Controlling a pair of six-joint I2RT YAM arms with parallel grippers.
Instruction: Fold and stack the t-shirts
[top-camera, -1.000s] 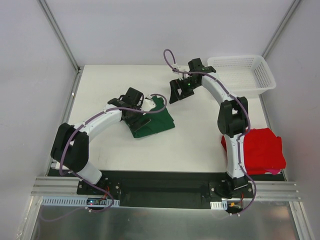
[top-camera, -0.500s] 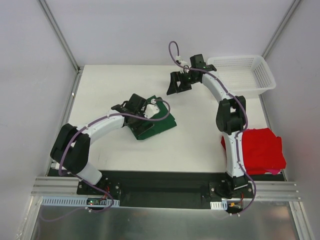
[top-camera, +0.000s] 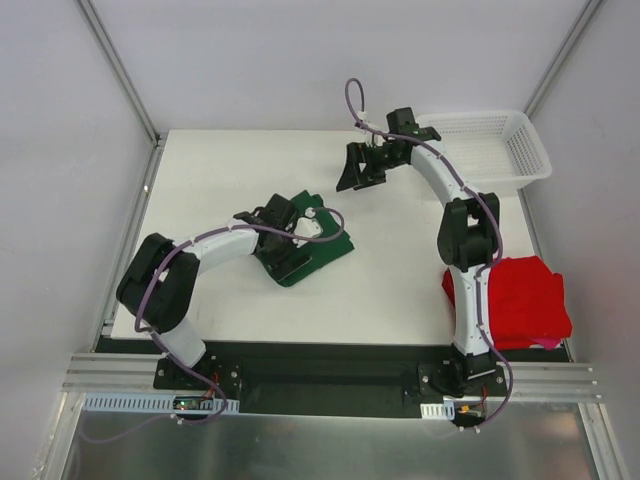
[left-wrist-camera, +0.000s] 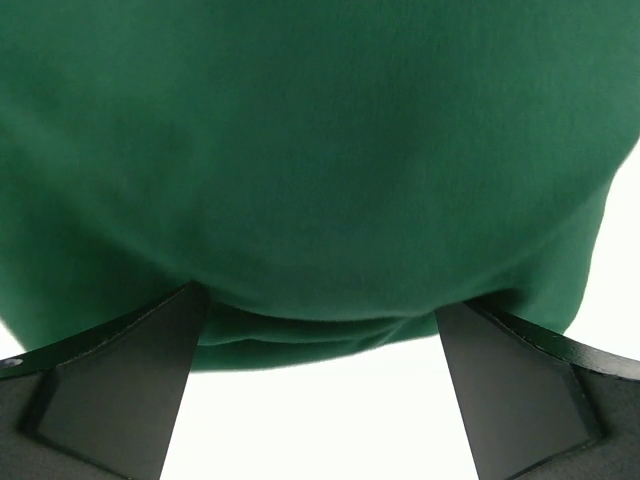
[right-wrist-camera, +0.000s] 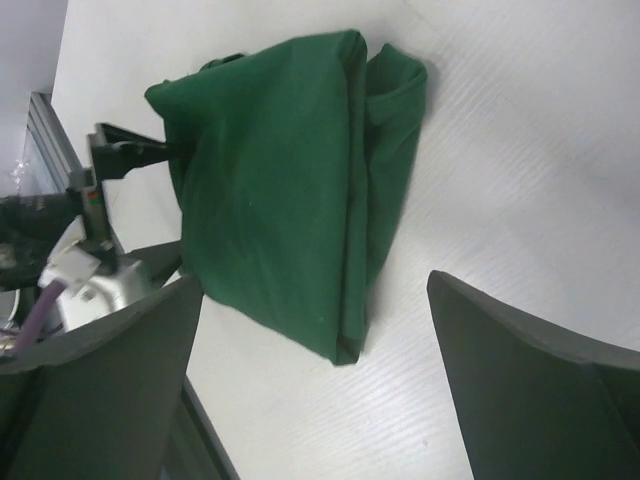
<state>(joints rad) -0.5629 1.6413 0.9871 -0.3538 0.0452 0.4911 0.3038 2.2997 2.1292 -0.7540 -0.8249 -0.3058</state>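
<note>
Dark green t-shirt (top-camera: 335, 242) folded, mid-worktop (top-camera: 210, 180). Left jaws spread, straddling one edge, nothing pinched; likely squaring the fold. Right jaws spread, empty, hovering by mesh basket (top-camera: 505, 150), out of the way. Red t-shirt (top-camera: 525, 300) bunched at right edge, not yet stacked.

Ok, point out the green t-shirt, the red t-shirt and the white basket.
green t-shirt (right-wrist-camera: 270, 190), right wrist view, middle of top fold
red t-shirt (top-camera: 525, 300), top view, centre of the cloth
white mesh basket (top-camera: 490, 150), top view, bare floor
</note>
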